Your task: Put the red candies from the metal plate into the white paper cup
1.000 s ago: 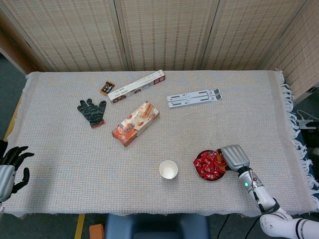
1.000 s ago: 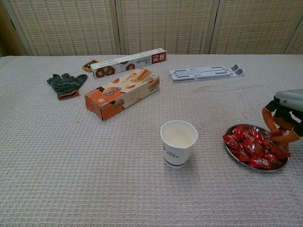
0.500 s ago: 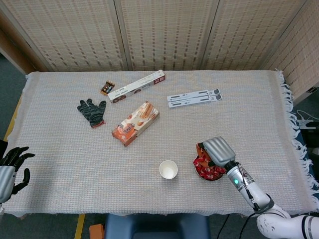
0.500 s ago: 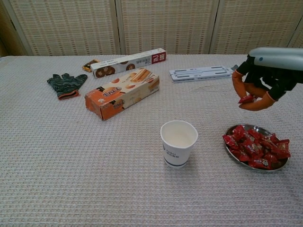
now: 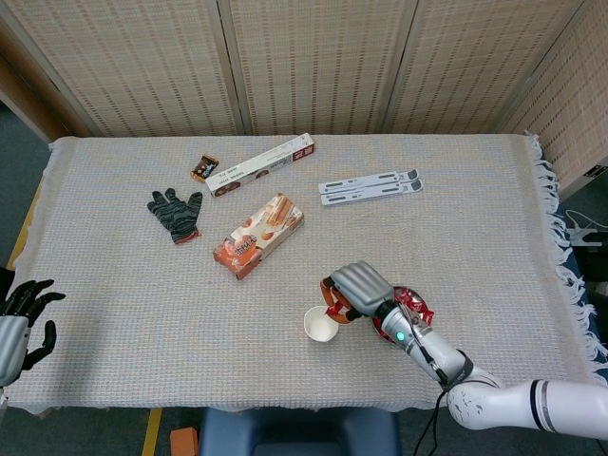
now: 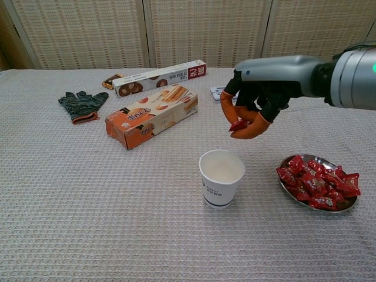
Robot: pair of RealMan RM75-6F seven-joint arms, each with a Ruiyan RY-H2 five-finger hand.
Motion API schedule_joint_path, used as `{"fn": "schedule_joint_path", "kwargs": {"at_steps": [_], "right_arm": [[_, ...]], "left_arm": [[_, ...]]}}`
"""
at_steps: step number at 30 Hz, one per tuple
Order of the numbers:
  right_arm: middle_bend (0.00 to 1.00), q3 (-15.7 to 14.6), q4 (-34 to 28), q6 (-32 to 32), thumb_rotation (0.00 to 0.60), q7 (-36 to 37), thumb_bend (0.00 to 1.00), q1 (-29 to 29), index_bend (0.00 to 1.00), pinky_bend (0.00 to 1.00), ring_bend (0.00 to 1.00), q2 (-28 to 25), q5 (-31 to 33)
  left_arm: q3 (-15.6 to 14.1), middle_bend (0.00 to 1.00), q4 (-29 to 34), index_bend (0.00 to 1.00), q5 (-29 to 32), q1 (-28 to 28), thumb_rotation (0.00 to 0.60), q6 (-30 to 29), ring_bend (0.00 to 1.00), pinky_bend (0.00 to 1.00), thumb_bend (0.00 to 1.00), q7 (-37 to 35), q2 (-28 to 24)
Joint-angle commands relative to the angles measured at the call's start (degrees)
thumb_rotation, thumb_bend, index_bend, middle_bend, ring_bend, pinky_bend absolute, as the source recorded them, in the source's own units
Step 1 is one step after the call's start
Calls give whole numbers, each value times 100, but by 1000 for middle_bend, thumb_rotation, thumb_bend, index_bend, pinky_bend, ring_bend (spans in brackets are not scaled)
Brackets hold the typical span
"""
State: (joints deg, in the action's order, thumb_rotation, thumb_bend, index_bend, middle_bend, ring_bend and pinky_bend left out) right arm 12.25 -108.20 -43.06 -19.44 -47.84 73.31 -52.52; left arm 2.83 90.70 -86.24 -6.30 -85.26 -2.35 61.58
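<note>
While the right robot hand [image 6: 251, 110] hangs above the white paper cup [image 6: 221, 177], it pinches one small red wrapped candy [image 6: 238, 124] between its orange-tipped fingers [image 6: 226, 108], the sweet just over the cup's open mouth. Its crinkly wrapper is glossy red, the same as the heap of red candies [image 6: 317, 182] piled in the round metal plate [image 6: 348, 205] standing near the cup on its right. From the head view the left robot hand [image 5: 21, 318] sits at the near left edge of the surface [image 5: 123, 285], its dark fingers spread and holding nothing. A pale woven cloth with a fringe on one side covers the surface. Farther back lie an orange biscuit box [image 6: 151, 116], a long white and red carton [image 6: 159, 77], a dark glove with an orange cuff [image 6: 82, 105], a small dark snack packet [image 5: 203, 168] and a pair of flat grey slotted bars [image 5: 370, 186]. Tan wicker screens [image 5: 313, 57] close off the room behind.
</note>
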Motion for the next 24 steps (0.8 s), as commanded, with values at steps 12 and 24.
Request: {"fn": "schedule_joint_path", "kwargs": {"at_steps": [12,24], "right_arm": [[829,-137,379,549,600,689,270,-347,699,899,715,260,-70],[829,-305,330,401,600,901,272,-343,698,899,715,151,-333]], "left_arm": [[28,131,3,280,32,14,600,-30,82,302,620,20,-4],[34,132,-7,285,25,20,600,-38,81,302,619,-44,-10]]}}
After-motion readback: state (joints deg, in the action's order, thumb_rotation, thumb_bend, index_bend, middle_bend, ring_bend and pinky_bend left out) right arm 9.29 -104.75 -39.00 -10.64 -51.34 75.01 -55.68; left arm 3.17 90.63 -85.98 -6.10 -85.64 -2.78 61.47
